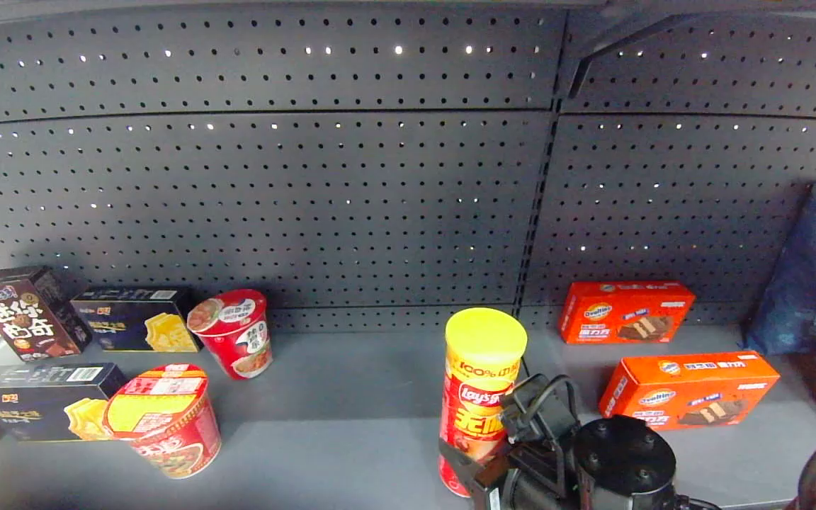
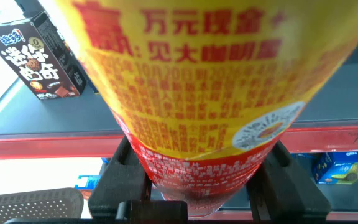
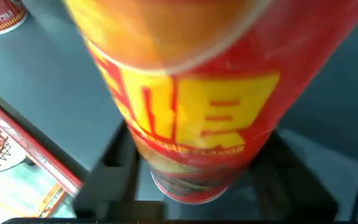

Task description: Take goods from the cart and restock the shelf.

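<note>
Load one: chip can (image 1: 482, 397), yellow lid, upright on the grey shelf (image 1: 351, 397). My right gripper (image 1: 479, 464) has it low on the body, fingers (image 3: 114, 171) opening on either side to let go.

Load two: second chip can (image 2: 210, 81), clamped in my left gripper (image 2: 197, 180), fingers (image 2: 126, 177) tight around its red end. Past it, the shelf's red edge strip (image 2: 42, 146).

Left of my right fingers: near cup noodle (image 1: 163, 418), far cup noodle (image 1: 234, 333), then dark boxes (image 1: 135, 319) and a brown box (image 1: 25, 315).

Right of my right fingers: near orange box (image 1: 688, 389), and beyond it a far orange box (image 1: 624, 312) by the pegboard (image 1: 309, 198). Farther right, blue bags (image 1: 812, 283).
</note>
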You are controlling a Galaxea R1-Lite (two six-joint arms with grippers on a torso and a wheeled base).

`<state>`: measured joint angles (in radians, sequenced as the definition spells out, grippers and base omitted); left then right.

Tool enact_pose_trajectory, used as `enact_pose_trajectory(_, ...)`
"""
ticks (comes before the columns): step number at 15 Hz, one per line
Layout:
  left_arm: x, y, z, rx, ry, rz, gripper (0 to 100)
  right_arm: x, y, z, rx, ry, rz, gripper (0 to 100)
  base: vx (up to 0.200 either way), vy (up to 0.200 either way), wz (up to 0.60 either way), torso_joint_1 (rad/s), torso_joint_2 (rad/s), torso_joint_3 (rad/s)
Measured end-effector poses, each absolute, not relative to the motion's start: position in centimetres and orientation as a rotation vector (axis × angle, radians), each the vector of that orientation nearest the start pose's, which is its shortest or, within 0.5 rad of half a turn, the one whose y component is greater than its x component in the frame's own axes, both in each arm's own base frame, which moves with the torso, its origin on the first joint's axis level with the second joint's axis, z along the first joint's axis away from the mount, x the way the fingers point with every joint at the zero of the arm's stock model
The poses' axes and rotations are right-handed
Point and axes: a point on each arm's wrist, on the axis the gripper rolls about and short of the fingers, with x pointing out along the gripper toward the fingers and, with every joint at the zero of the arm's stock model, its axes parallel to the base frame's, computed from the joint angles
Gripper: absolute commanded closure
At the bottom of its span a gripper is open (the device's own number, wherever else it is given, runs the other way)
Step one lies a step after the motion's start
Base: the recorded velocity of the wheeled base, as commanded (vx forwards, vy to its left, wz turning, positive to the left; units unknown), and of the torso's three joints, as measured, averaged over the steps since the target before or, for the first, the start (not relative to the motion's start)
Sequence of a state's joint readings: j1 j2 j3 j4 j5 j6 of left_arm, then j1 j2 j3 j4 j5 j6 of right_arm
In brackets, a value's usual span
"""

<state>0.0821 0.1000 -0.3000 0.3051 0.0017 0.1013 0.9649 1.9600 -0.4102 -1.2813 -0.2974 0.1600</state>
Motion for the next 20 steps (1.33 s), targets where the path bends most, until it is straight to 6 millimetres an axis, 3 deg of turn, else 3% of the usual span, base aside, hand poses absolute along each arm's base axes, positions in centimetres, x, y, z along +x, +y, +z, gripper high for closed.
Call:
enact_pose_trajectory(5,-3.9,-0.3,12.6,0.096,0.115,0.078,100,16.4,22.8,7.5,-0.022,0.282,0.632,0,0.000,0.000,0.00,0.000,0.00,0.000)
enact_pose_trajectory(14,-3.9,-0.3,12.5,0.096,0.115,0.081,100,11.4,15.2,9.7,-0.055,0.255,0.620,0,0.000,0.000,0.00,0.000,0.00,0.000)
enact_pose_trajectory(17,-3.9,-0.3,12.6,0.099,0.112,0.080,100,11.3,13.2,10.5,-0.081,0.209,0.573,0,0.000,0.000,0.00,0.000,0.00,0.000)
enact_pose_trajectory(20,-3.9,-0.3,12.6,0.099,0.111,0.079,100,12.3,12.9,10.6,-0.132,0.235,0.511,0,0.000,0.000,0.00,0.000,0.00,0.000)
